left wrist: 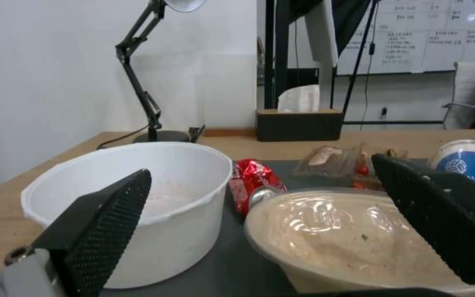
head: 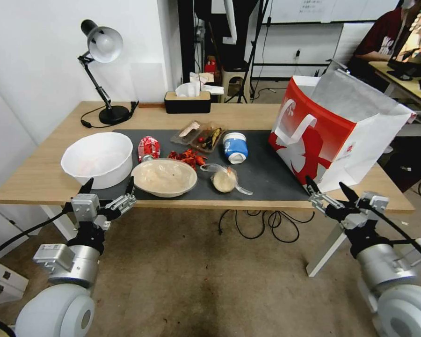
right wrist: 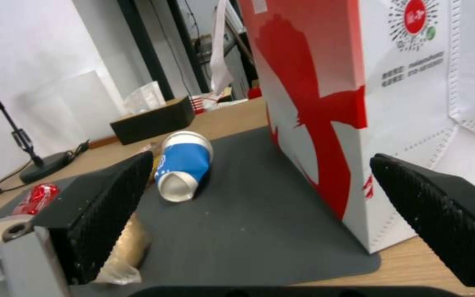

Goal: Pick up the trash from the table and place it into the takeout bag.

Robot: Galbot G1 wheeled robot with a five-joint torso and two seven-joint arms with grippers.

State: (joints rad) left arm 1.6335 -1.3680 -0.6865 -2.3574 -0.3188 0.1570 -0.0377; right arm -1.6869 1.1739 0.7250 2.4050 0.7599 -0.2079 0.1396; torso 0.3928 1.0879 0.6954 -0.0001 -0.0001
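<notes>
On the table (head: 42, 178) the trash lies on a dark mat: a shallow beige bowl (head: 163, 177) (left wrist: 347, 239), a crushed red can (head: 148, 148) (left wrist: 254, 181) (right wrist: 35, 198), a blue-white tub (head: 235, 147) (right wrist: 185, 165) on its side, a clear bag with a bun (head: 224, 179) and a clear tray of scraps (head: 199, 135). The red-and-white takeout bag (head: 332, 133) (right wrist: 325, 99) stands open at the right. My left gripper (head: 108, 188) hovers open at the front edge before the bowls. My right gripper (head: 327, 187) is open, empty, near the bag's front corner.
A large white bowl (head: 98, 158) (left wrist: 155, 198) sits at the left. A black desk lamp (head: 103, 70) and a tissue box (head: 188, 99) stand at the back. Red food scraps (head: 187, 157) lie mid-mat. Cables hang under the table.
</notes>
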